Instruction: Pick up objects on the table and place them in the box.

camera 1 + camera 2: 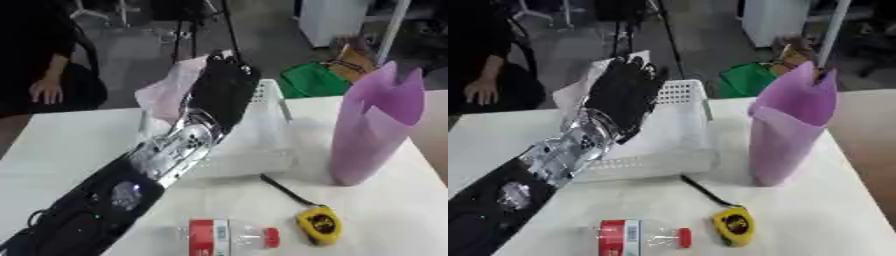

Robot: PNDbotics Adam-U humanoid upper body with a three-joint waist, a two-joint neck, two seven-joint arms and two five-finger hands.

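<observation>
White table [833, 210] under grey office floor, white box [677, 131] near the far edge beside a purple bag [785, 135]. Left hand [626, 92] above the box, fingers bent, in front of a pink sheet [171, 87]. Toward the near edge, 1 clear bottle [642, 236] lying flat, yellow tape measure [734, 226] just beside it.

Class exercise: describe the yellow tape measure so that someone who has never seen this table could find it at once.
Start at the tall purple bag standing on the white table, right of the white basket. Come toward the near edge: the tape measure lies there, right of a clear bottle. It alone is yellow, with a black strap.
</observation>
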